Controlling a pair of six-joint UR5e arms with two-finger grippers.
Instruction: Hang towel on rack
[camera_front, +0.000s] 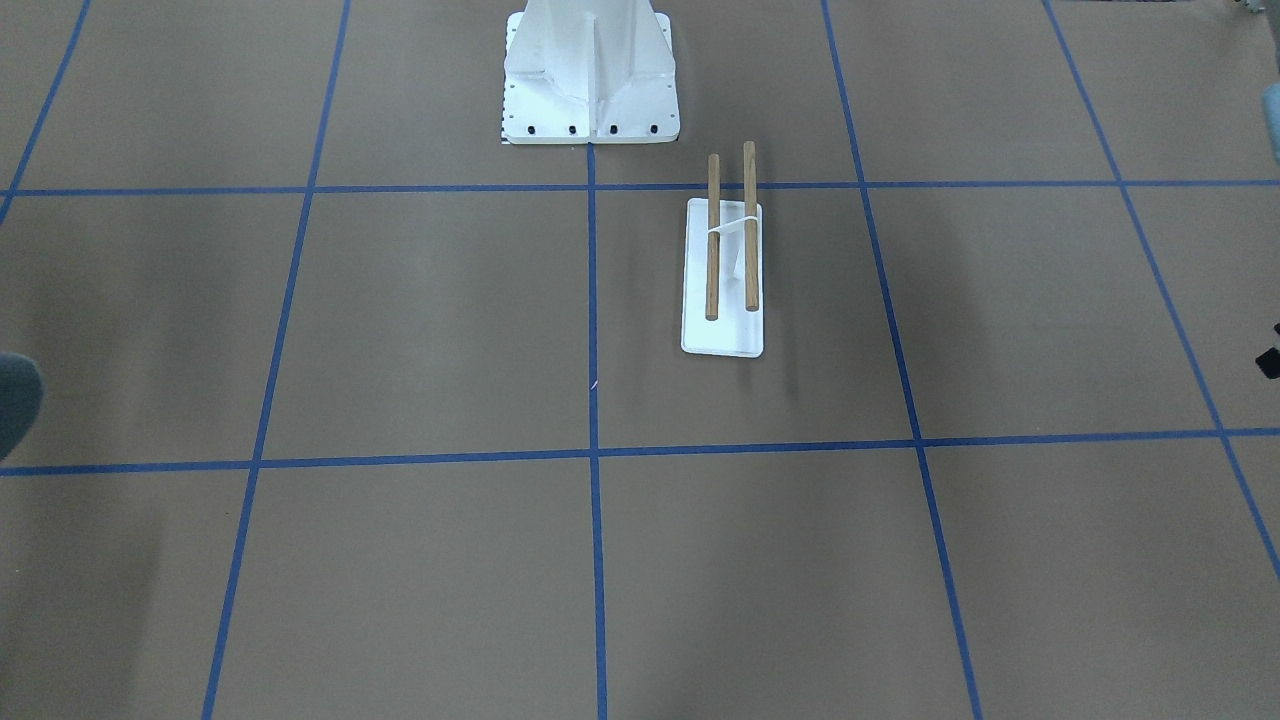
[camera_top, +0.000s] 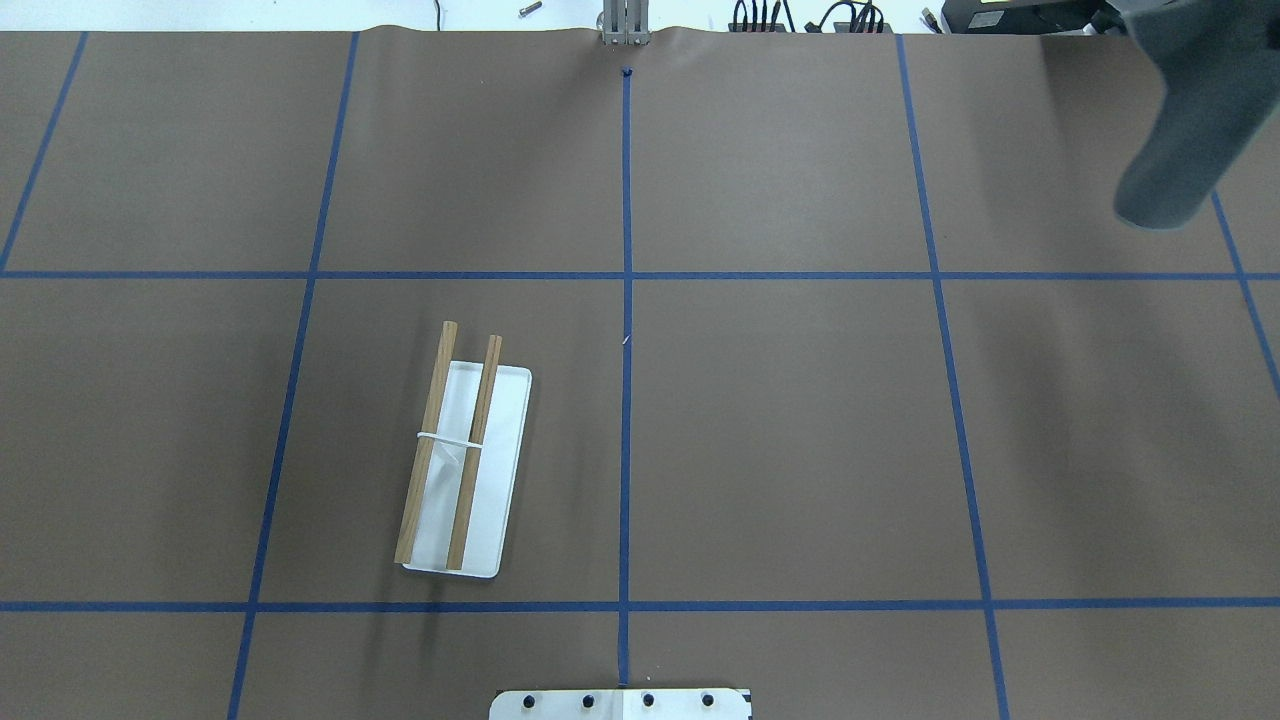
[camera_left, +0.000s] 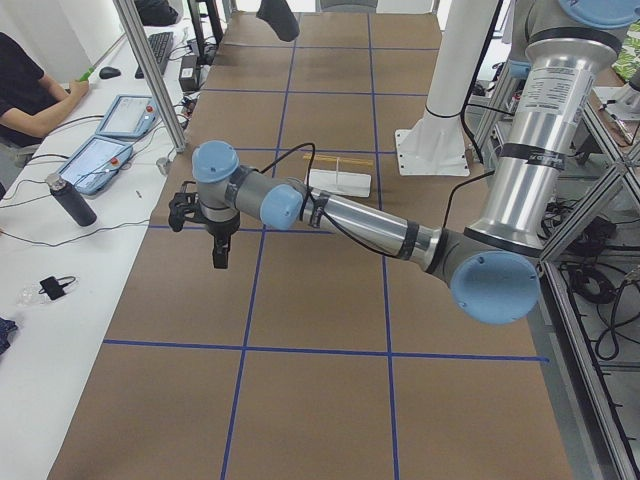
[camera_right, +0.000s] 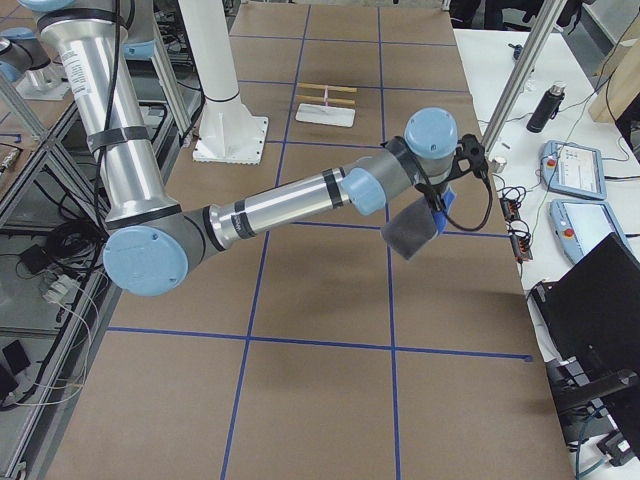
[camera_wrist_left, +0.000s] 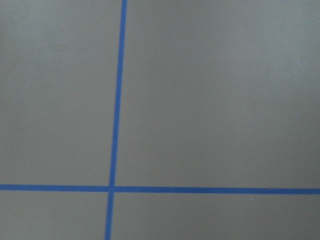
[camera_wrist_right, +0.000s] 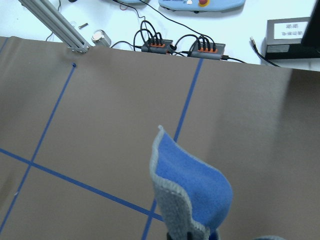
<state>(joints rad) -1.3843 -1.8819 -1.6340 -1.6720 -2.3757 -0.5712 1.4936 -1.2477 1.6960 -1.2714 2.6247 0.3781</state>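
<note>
The rack (camera_front: 722, 335) stands on the brown table: a white base with two parallel wooden rods, both bare. It also shows in the overhead view (camera_top: 500, 450) left of the centre line. My right gripper (camera_right: 441, 203) is shut on the towel (camera_right: 410, 228) and holds it in the air far from the rack, near the operators' table edge. The towel hangs grey side out in the overhead view (camera_top: 1190, 110); the right wrist view shows its blue side (camera_wrist_right: 192, 185). My left gripper (camera_left: 220, 258) hovers above the table, away from the rack; I cannot tell whether it is open or shut.
The large white bolted pedestal mount (camera_front: 590, 70) stands behind the rack at the robot's side. Blue tape lines grid the table. A side table with tablets (camera_left: 100, 160), a bottle (camera_left: 70, 200) and a seated operator (camera_left: 30, 80) runs along the far edge.
</note>
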